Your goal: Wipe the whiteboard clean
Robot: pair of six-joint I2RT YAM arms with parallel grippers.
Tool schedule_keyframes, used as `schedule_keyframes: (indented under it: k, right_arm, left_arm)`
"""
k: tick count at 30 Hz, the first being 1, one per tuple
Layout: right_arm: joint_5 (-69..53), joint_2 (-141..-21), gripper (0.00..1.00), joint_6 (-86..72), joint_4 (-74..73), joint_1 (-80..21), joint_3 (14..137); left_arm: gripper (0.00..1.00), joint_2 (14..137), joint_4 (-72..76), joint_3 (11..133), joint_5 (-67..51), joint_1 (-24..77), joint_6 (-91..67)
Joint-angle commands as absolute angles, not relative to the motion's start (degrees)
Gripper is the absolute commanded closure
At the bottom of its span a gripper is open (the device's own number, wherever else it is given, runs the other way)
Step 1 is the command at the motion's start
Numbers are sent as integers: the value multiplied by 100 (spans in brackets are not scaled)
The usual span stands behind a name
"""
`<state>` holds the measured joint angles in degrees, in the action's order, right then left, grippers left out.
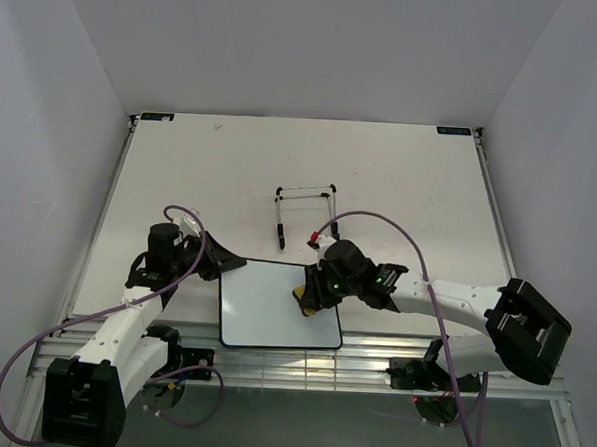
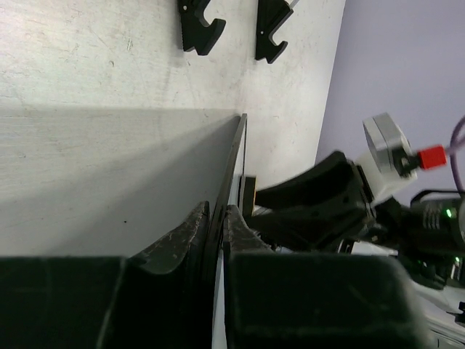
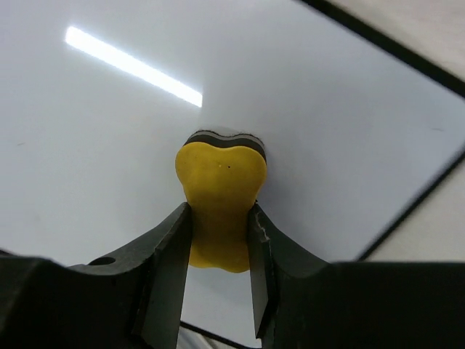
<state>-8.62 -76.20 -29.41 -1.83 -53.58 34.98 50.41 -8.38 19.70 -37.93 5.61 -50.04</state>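
The whiteboard (image 1: 264, 312) (thin, stiff, light, judged slippery) is held at a tilt over the near tabletop (image 1: 400, 189), its left edge pinched by the left jaws; the eraser (image 3: 221, 171) is clamped in the right jaws.

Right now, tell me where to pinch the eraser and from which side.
Pinch the eraser across its narrow waist, coming from above the whiteboard. The yellow block widens at both ends, so fingers seat in the notches and the dark pad stays facing the board. The right gripper holds it so.
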Motion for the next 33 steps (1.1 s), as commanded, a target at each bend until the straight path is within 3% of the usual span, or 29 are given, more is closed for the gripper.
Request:
schedule_keyframes:
  k: [1,8,13,19,28,33]
  right_arm:
    - [-941,-7830,73,-3313,-457,-6283,3945]
    - [-703,-8604,73,-3322,-677,-7399,5351]
    - [-817,-9157,73,-3226,-755,-7673,6046]
    - [-458,-8317,73,-3147,-1001,-7366,5775]
    - [-158,-6462,73,-2611,-2223,-4801,4545]
    - [-185,-6381,71,-1996,-2531,-2876,4087]
  left_arm:
    - [100,5054,-1230,1995,-2944,580,-4913]
    - [100,5027,-1230,1986,-2927,580,-4948]
    - [100,4992,-1230,2013,-2918,580,-4966]
    - [100,4948,-1310,2057,-2909,580,-4904]
    - [100,4860,-1318,2048,-2971,580,-4922]
    - [100,4825,-1327,2100,-3094,580,-4931]
